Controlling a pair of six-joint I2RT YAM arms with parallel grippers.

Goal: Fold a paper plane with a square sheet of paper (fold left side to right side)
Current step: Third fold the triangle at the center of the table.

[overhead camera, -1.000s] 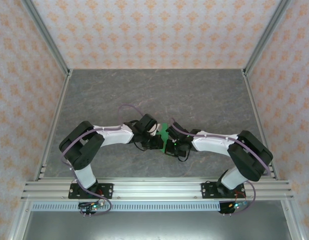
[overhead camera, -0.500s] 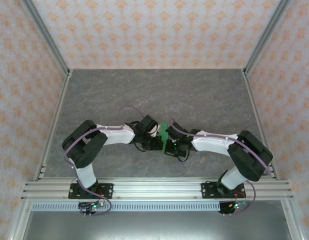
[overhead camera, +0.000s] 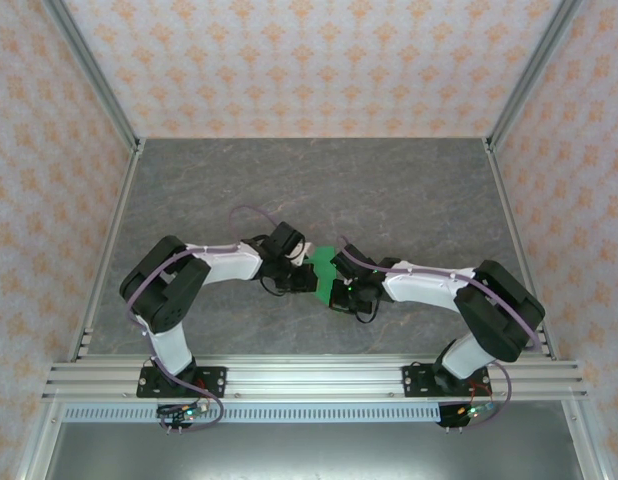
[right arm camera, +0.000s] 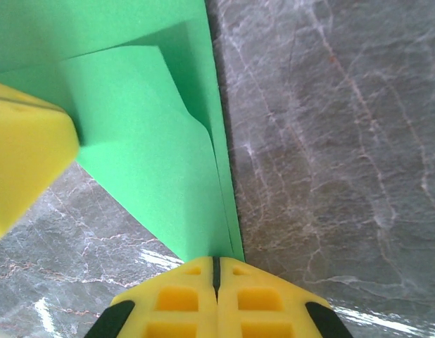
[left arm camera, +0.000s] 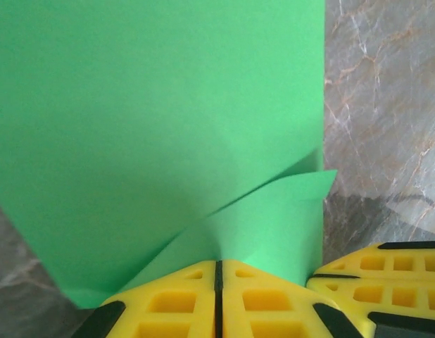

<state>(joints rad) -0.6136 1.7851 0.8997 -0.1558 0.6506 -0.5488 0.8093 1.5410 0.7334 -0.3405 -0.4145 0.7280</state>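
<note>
The square sheet of paper, bright green, is creased into a pointed shape with overlapping flaps and is held just above the middle of the table between both arms. My left gripper is shut on one end of it; in the left wrist view the paper fans out from the closed left gripper. My right gripper is shut on the narrow pointed tip, and the right wrist view shows the paper running away from the closed right gripper. The two grippers sit close together.
The grey marbled tabletop lies under the paper. Patterned walls and metal posts enclose the back and sides. An aluminium rail carrying the arm bases runs along the near edge.
The left gripper has drawn a little to the left, and the paper, which stood as a narrow upright strip, now spreads wider and flatter between the grippers. The right arm has barely moved.
</note>
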